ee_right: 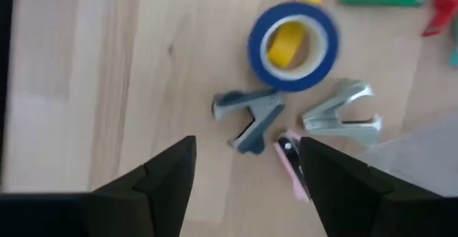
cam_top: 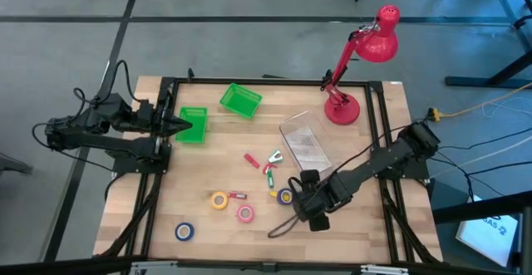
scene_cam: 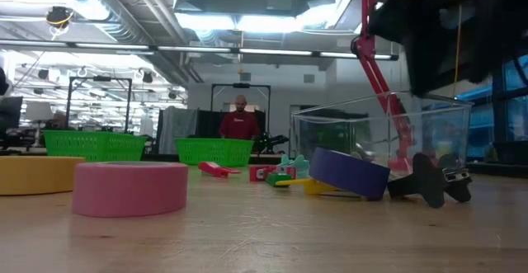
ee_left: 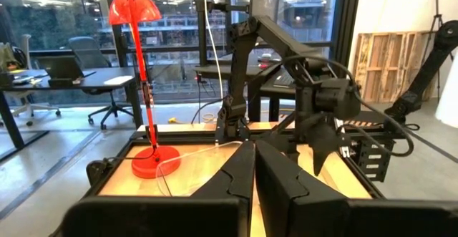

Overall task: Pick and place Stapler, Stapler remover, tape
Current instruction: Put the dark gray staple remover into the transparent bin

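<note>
My right gripper [ee_right: 247,172] hangs open, pointing steeply down over a dark grey staple remover [ee_right: 250,115] that lies flat on the wood just ahead of its fingertips. A silver staple remover [ee_right: 342,115] and a pink piece [ee_right: 290,162] lie beside it. A blue tape roll [ee_right: 293,45] leans tilted on a yellow piece [scene_cam: 318,186]. Yellow [cam_top: 219,199], pink [cam_top: 244,213] and another blue [cam_top: 184,231] tape rolls lie flat nearer the table's left. A small red stapler [cam_top: 251,159] lies mid-table. My left gripper [ee_left: 254,187] is shut, parked level at the left edge.
Two green bins [cam_top: 240,100] [cam_top: 193,125] stand at the far left, the nearer one right by my left gripper. A clear plastic box [cam_top: 303,142] and a red desk lamp [cam_top: 357,67] stand at the far right. Small red and green pieces [cam_top: 270,163] lie mid-table. A person stands in the room behind.
</note>
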`<state>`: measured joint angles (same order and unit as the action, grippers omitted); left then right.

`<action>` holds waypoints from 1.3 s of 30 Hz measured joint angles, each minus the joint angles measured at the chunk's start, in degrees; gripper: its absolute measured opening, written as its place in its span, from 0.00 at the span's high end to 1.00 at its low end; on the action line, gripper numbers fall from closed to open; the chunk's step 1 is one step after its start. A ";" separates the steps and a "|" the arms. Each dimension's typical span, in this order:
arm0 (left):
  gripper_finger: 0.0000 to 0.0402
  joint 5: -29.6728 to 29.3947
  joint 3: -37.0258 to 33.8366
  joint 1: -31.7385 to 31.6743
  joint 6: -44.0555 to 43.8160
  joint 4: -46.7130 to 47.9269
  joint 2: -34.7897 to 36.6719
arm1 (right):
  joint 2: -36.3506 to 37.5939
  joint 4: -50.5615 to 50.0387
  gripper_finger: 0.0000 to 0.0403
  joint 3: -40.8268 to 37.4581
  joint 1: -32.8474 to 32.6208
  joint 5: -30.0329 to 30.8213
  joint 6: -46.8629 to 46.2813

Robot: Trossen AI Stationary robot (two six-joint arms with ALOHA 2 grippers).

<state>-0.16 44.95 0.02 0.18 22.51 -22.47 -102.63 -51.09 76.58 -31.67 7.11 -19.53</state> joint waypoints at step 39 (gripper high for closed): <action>0.97 -0.02 0.00 0.00 0.01 0.01 0.01 | -1.65 17.83 0.44 -13.29 2.74 1.25 3.97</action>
<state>-0.19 44.95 0.02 0.19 22.52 -22.46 -104.28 -33.26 63.29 -28.93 8.36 -15.56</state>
